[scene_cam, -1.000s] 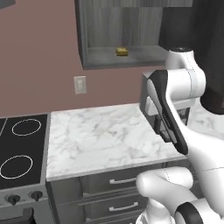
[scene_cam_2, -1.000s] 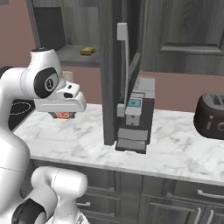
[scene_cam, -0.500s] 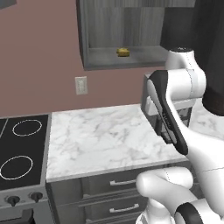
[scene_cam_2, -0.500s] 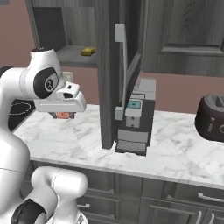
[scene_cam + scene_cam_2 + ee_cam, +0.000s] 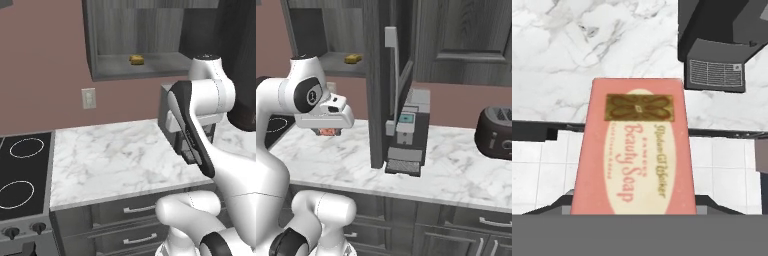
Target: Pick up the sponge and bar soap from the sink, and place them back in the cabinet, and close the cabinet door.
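Observation:
My gripper (image 5: 329,131) hangs over the marble counter (image 5: 456,165), shut on the bar soap (image 5: 636,150), a pink block printed "Beauty Soap". That soap (image 5: 328,132) peeks out pinkish under the hand. The mustard-yellow sponge (image 5: 136,60) lies on the grey shelf of the open cabinet (image 5: 160,67), above and beyond the hand; from the right it is the sponge (image 5: 353,58) in the cabinet (image 5: 331,64). The cabinet door (image 5: 375,90) stands swung out, edge-on, with its silver bar handle (image 5: 391,75) to the right of the hand. The sink is out of view.
A coffee machine (image 5: 408,132) stands on the counter just right of the door, with a dark toaster (image 5: 496,132) further right. A black stove top (image 5: 20,170) lies left of the counter (image 5: 115,155). Grey drawers (image 5: 135,210) sit below, and a wall outlet (image 5: 88,98) is on the pink wall.
The whole scene has slid slightly leftward in both base views, so the cameras moved a little. The soap stays in the grip and the arm's pose looks the same.

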Motion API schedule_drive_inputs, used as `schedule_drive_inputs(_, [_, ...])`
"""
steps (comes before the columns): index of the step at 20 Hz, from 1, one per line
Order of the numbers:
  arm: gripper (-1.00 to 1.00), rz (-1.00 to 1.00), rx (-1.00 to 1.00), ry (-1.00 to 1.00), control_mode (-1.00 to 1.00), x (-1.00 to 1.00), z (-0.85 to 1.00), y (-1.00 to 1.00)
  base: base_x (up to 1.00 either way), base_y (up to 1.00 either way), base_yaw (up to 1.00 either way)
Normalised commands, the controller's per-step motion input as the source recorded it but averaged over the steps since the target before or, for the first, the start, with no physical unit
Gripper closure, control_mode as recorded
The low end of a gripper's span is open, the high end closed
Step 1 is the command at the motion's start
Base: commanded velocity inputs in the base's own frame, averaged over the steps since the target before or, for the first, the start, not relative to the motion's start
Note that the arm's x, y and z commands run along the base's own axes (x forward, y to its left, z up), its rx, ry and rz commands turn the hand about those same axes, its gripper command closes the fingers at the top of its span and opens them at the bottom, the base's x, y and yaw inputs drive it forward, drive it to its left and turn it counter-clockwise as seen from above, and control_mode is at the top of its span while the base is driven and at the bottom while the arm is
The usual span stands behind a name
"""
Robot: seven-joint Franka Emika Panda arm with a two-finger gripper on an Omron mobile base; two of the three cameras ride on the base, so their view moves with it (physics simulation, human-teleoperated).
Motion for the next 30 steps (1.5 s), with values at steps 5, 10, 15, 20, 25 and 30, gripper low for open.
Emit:
schedule_drive_inputs(5, [1.00, 0.00, 0.00, 0.00, 1.00, 0.00, 0.00, 0.00, 0.00, 0.00, -0.09])
schedule_drive_inputs(10, [1.00, 0.00, 0.00, 0.00, 1.00, 0.00, 0.00, 0.00, 0.00, 0.00, 0.00])
schedule_drive_inputs(15, [1.00, 0.00, 0.00, 0.00, 1.00, 0.00, 0.00, 0.00, 0.00, 0.00, 0.00])
schedule_drive_inputs(20, [1.00, 0.00, 0.00, 0.00, 1.00, 0.00, 0.00, 0.00, 0.00, 0.00, 0.00])
schedule_drive_inputs(25, [1.00, 0.00, 0.00, -0.01, -1.00, 0.00, 0.03, 0.00, 0.00, 0.00, 0.00])
schedule_drive_inputs(30, [1.00, 0.00, 0.00, -0.13, -1.00, 0.00, 0.36, 0.00, 0.00, 0.00, 0.00])
